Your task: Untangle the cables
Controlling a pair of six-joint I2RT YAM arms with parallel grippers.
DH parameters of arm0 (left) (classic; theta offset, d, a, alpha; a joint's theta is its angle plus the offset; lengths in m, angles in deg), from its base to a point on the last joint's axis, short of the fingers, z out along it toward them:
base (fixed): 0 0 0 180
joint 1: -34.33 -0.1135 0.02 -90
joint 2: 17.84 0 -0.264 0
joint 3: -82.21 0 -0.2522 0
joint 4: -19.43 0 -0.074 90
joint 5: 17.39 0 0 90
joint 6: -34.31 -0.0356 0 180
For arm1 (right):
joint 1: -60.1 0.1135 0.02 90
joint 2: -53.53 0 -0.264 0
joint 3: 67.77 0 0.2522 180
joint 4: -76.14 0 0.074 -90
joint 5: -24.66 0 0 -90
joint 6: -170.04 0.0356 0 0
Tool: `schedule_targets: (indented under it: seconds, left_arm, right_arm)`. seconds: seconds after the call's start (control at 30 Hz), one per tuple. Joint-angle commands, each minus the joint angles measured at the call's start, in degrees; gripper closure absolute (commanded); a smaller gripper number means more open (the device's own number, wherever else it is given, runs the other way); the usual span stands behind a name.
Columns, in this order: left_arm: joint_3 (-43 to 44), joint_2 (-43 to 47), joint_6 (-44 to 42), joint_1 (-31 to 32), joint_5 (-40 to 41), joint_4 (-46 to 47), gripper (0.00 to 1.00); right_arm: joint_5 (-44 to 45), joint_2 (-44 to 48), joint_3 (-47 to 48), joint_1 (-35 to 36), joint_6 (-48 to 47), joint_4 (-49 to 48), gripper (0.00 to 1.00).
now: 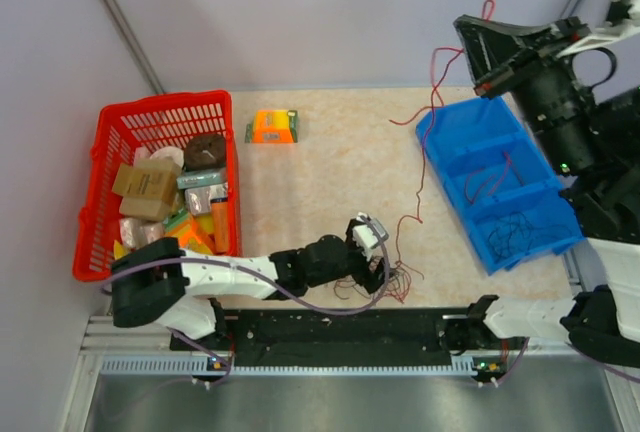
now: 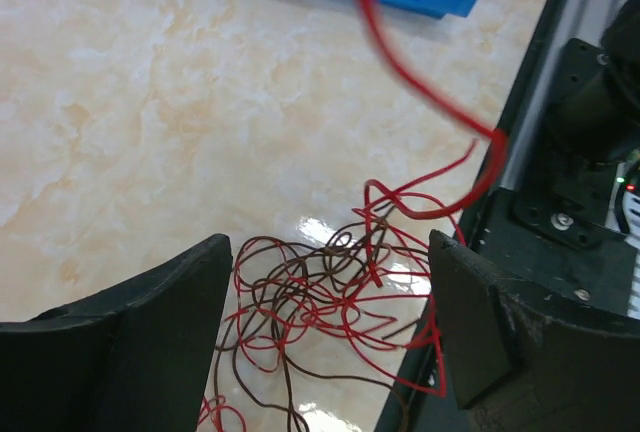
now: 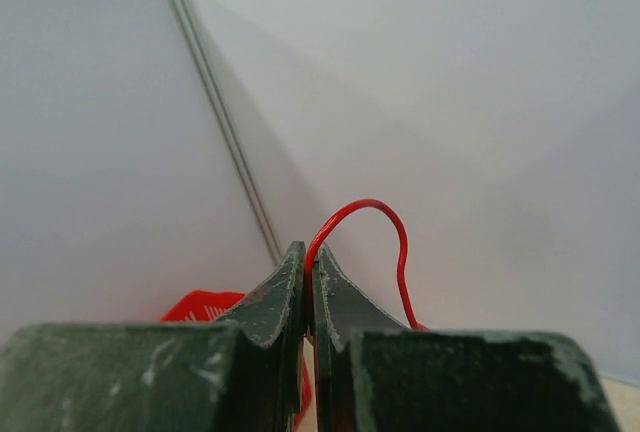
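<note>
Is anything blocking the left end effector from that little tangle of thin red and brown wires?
Nothing visible does. The open left end effector hangs directly over the tangle of thin red and brown wires, its jaws on either side. One red wire leads up to the shut right end effector.

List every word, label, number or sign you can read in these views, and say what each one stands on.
No text can be read in any view.
Orange box: there may be print on it, but it is too small and blurred to read.
Packages in the red basket: their faces are too blurred to read.
Wrist views: no lettering shows.
</note>
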Motion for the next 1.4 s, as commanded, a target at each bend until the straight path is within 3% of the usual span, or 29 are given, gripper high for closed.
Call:
schedule_targets:
  seconds: [0.0, 0.2, 0.37, 0.57, 0.77, 1.13, 1.37]
  left_arm:
    - [2.97, -6.87, 0.26, 0.37, 3.13, 12.22, 0.18]
    - [6.14, -17.95, 5.09, 0.28, 3.97, 16.54, 0.32]
    - [4.03, -18.32, 7.64, -2.69, 17.6, 10.5, 0.66]
    - [1.48, -13.93, 9.93, -12.97, 14.89, 3.37, 0.91]
    - [0.6, -11.11, 8.45, -19.57, 12.78, -2.61, 0.9]
    - [1.83, -11.98, 7.38, -24.23, 12.17, -7.8, 0.85]
    - [-0.63, -11.37, 8.0, -26.79, 7.43, -5.08, 0.62]
  right_arm:
    - [-0.54, 2.55, 1.61, 0.51, 1.5, -4.16, 1.0]
    - [-1.33, 4.92, 2.14, 0.51, 2.73, -4.77, 1.0]
    - [0.86, 7.82, 1.79, 0.51, 0.81, -4.69, 1.0]
    - [8.94, 12.3, 1.52, 0.51, -7.28, -7.05, 1.0]
    - [12.12, 14.77, 4.51, 0.6, -15.11, -10.22, 1.0]
    - [7.65, 15.99, 4.68, 0.6, -13.8, -11.54, 1.0]
    - [3.59, 18.81, 6.36, 0.51, -11.95, -12.51, 1.0]
